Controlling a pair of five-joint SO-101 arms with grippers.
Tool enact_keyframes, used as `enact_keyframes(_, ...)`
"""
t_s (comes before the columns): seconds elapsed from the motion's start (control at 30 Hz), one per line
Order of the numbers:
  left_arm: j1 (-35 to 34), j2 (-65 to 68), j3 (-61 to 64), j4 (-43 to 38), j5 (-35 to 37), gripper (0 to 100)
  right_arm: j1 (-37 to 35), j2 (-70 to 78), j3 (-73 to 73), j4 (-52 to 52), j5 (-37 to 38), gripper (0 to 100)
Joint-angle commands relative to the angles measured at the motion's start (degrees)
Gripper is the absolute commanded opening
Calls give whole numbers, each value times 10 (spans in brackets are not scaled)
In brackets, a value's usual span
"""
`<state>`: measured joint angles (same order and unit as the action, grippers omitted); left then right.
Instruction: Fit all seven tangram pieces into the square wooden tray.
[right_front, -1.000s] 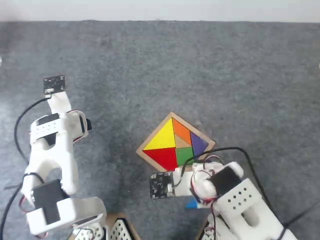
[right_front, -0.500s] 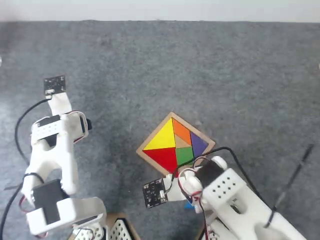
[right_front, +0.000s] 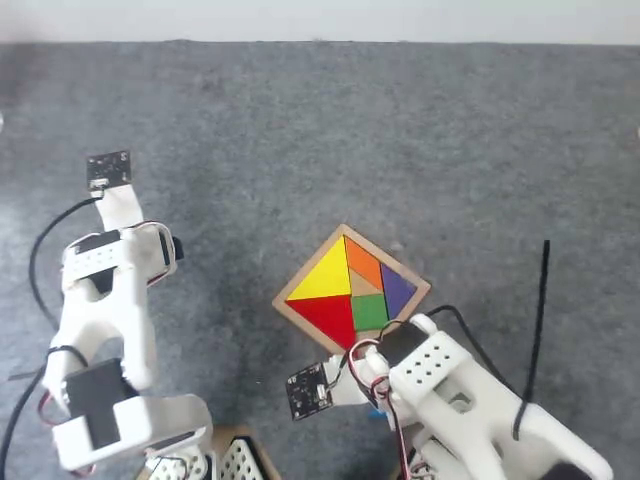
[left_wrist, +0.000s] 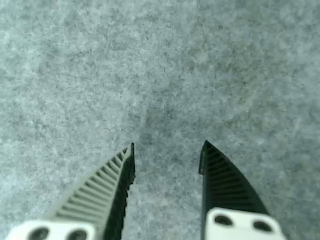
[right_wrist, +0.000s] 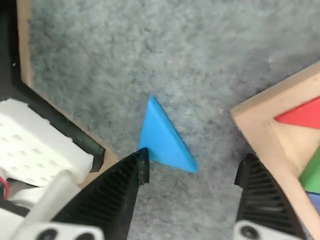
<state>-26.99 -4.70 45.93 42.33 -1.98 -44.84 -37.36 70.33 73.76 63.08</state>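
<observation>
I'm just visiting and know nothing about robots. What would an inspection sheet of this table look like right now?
Surface: grey mat, flat.
Job's things: wooden tray holds coloured pieces; a blue triangle lies outside it on the mat.
Clutter: nothing seen.
Tools: left tool open above bare mat; right tool open by the blue triangle.
Cables: black cable arcs up beside the right arm.
Surroundings: pale strip beyond the mat's far edge.

A robotics lab bench, by the look of it: grey felt-like matting covers the tabletop (right_front: 450, 130), and the white plastic left arm (right_front: 100, 300) and right arm (right_front: 460, 390) along the lower edge carry loose wires (right_front: 364, 366) and bare circuit boards (right_front: 108, 168).
</observation>
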Motion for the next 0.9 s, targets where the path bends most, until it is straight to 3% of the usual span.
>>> enact_keyframes(0.0, 4, -18, -2, -10, 2, 209, -4, 10, 10, -10, -14, 292)
enact_keyframes(0.37, 4, -18, -2, -11, 2, 209, -31, 29, 24, -36, -9, 289)
enact_keyframes(0.5, 4, -18, -2, -11, 2, 209, -94, 33, 25, -37, -13, 194)
enact_keyframes(0.63, 4, -18, -2, -11, 2, 209, -98, 34, 24, -36, -13, 46)
enact_keyframes(0.87, 4, -18, -2, -10, 2, 209, -94, 30, 9, -35, -56, 65)
